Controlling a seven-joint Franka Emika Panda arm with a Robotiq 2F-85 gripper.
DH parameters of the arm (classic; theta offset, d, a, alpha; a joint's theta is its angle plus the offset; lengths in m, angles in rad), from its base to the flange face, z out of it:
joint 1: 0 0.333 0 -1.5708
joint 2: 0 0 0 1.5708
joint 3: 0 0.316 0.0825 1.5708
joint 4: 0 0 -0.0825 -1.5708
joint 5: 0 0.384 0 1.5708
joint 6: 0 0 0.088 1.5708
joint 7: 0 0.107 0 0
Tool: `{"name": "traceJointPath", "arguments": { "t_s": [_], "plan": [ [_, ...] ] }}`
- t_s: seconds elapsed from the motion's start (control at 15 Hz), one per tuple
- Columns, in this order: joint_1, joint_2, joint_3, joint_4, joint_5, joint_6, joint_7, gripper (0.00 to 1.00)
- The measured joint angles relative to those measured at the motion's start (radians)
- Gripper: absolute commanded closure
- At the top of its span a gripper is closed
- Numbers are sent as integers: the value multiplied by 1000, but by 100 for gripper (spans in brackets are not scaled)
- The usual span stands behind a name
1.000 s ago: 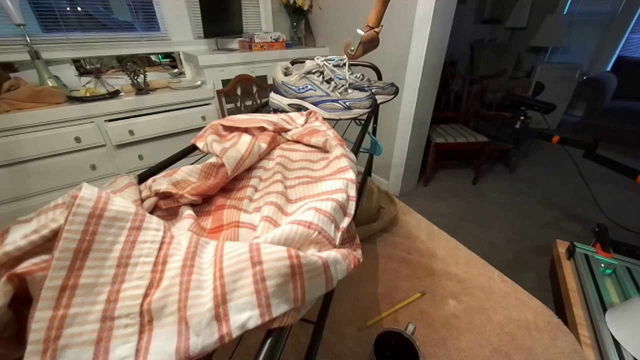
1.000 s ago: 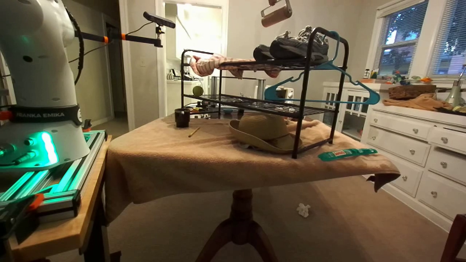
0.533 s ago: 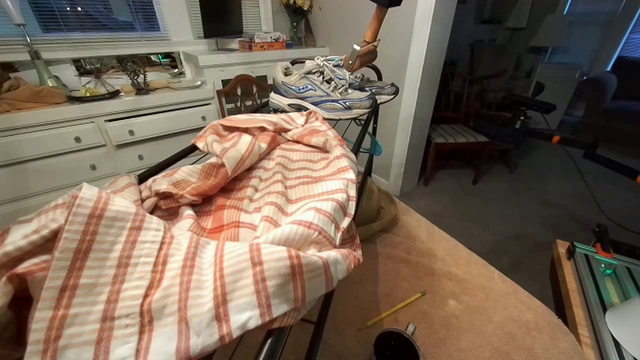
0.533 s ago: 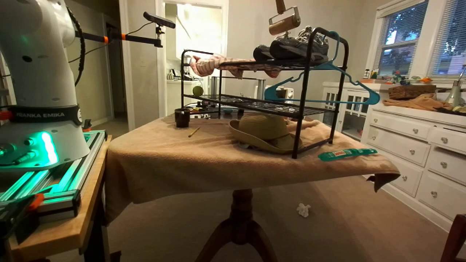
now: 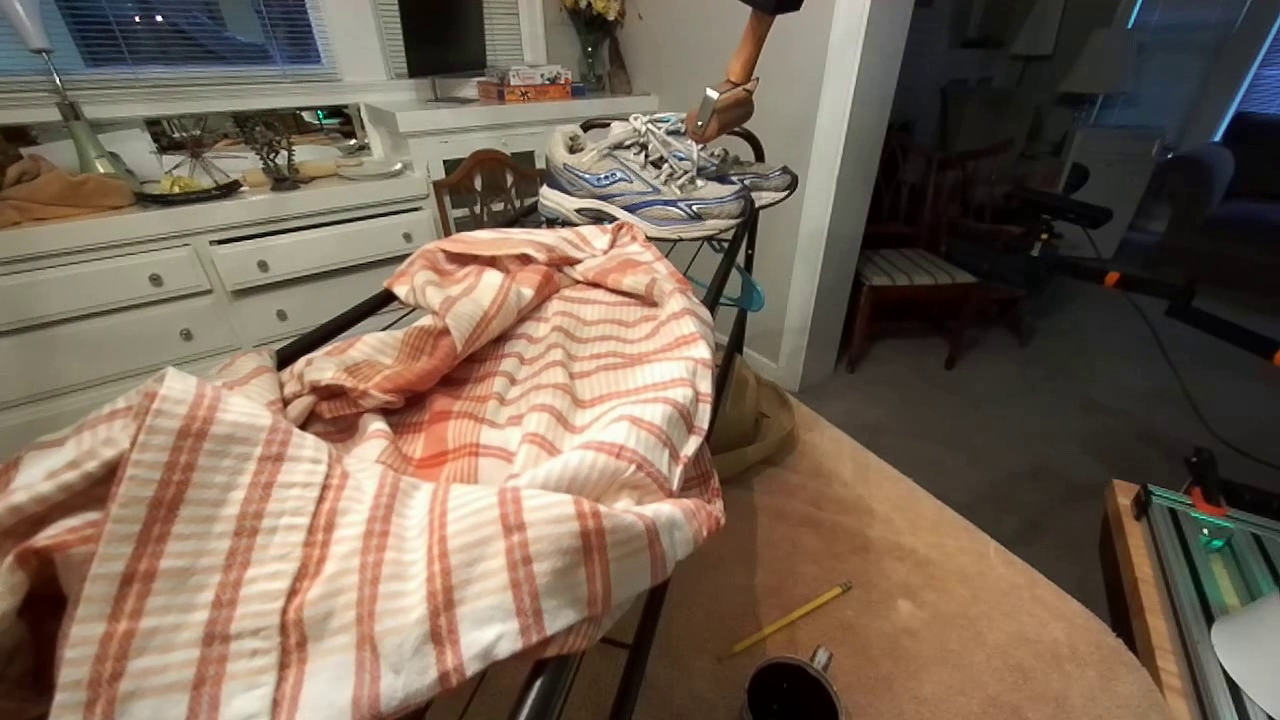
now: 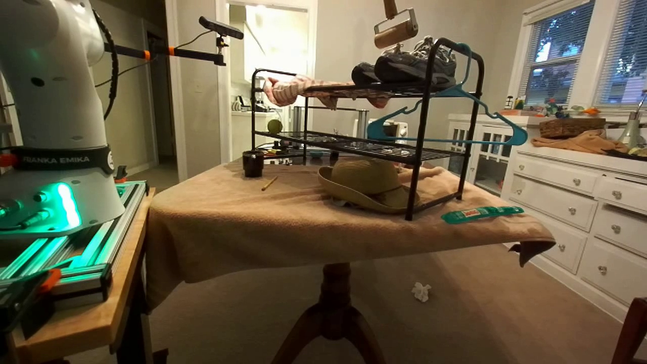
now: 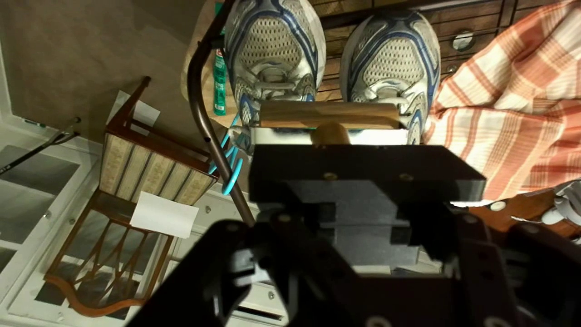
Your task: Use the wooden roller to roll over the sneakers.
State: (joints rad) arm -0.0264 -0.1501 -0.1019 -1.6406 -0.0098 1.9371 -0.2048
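Wooden roller (image 7: 329,113) overlaps both sneakers (image 7: 392,63) at twelve o'clock from the gripper (image 7: 358,222) in the wrist view, contact unclear; the gripper clamps the roller by its black block (image 7: 363,165).

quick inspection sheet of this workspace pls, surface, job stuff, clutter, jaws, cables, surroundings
Surface: cloth-covered table, black wire rack standing on it
Sneakers: side by side on the rack's top shelf
Wooden roller: over both sneakers in the wrist view; contact unclear
Clutter: striped cloth draped on the rack; pencil, mug, straw hat and green packet on the table; blue hanger hooked on the rack
Jaws: closed, holding the wooden roller
Cables: black cable along the robot's arm
Surroundings: white drawers, one seemingly ajar; crumpled white scrap on the floor
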Motion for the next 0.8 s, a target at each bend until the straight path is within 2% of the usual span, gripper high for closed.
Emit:
{"name": "traceJointPath", "arguments": {
  "t_s": [0.8],
  "plan": [
    [-17,49,0,16,-3,-1,0,65]
  ]
}}
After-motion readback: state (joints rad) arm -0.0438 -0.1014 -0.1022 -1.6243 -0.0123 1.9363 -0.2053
